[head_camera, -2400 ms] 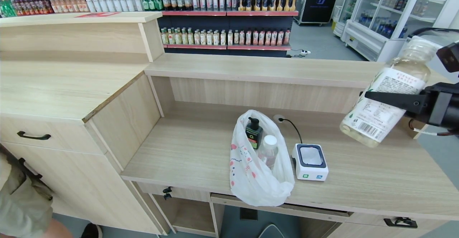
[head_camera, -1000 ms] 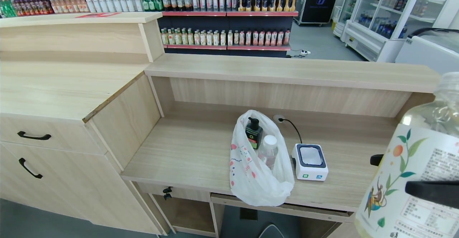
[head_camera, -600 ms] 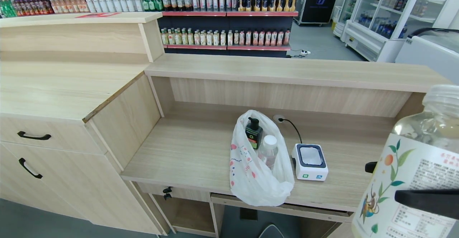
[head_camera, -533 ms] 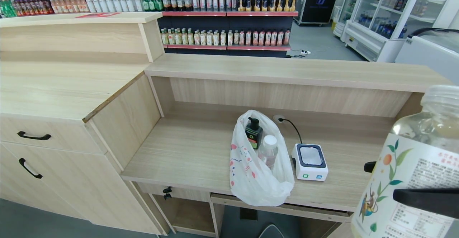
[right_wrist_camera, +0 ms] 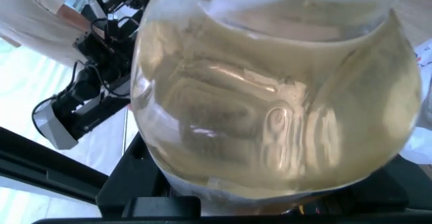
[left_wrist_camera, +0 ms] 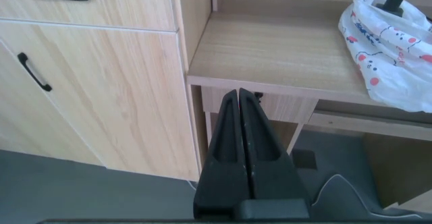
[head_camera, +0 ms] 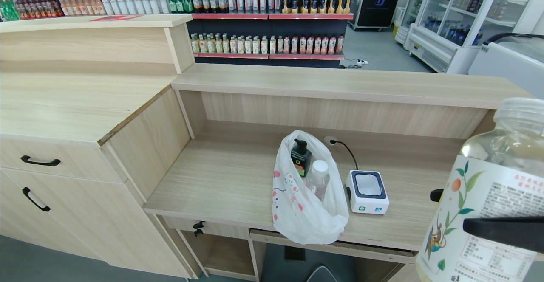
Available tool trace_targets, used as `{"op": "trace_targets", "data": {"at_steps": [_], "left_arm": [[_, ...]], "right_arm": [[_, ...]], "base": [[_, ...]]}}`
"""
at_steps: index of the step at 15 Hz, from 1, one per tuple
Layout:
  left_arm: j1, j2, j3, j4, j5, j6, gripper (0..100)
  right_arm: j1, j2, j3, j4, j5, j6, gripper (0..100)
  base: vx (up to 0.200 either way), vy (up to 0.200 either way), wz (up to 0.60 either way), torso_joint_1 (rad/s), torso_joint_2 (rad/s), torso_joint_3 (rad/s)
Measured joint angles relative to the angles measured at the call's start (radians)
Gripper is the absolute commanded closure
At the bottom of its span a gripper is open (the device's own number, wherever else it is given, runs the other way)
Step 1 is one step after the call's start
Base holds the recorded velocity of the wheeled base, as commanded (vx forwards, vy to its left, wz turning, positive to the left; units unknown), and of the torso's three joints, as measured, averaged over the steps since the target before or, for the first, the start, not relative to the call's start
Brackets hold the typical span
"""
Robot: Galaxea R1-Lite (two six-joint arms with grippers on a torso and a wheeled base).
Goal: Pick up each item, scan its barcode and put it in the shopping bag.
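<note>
Bottle (head_camera: pixel 488 197): clear, pale yellow contents; white label printed with green leaves and an orange fruit.
Shopping bag (head_camera: pixel 293 210): translucent white, red and pink spots.
Pump bottle (head_camera: pixel 301 159): black, green-and-red label.
Scanner (head_camera: pixel 367 193): white, dark-framed grey window, green and blue front marks.
Counter (head_camera: pixel 221 180): pale wood grain.
Left gripper (left_wrist_camera: pixel 241 136): black.

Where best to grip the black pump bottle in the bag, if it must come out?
The pump bottle stands upright in the open shopping bag, body hemmed by bag wall and the clear bottle; probably take its neck under the pump head, from above.
</note>
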Motion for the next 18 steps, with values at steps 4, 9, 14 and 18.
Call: {"op": "trace_targets", "data": {"at_steps": [4,9,14,18], "left_arm": [[0.000,0.000,0.000,0.000,0.000,0.000,100],[0.000,0.000,0.000,0.000,0.000,0.000,100],[0.000,0.000,0.000,0.000,0.000,0.000,100],[0.000,0.000,0.000,0.000,0.000,0.000,100]], "right_arm": [[0.000,0.019,-0.033,0.003,0.003,0.016,100],[0.008,0.053,-0.114,0.003,0.004,0.104,100],[0.014,0.061,-0.116,0.004,0.003,0.104,100],[0.018,0.065,-0.113,0.004,0.002,0.103,100]], "base": [[0.000,0.000,0.00,0.000,0.00,0.000],[0.000,0.000,0.00,0.000,0.00,0.000],[0.000,0.000,0.00,0.000,0.00,0.000],[0.000,0.000,0.00,0.000,0.00,0.000]]}}
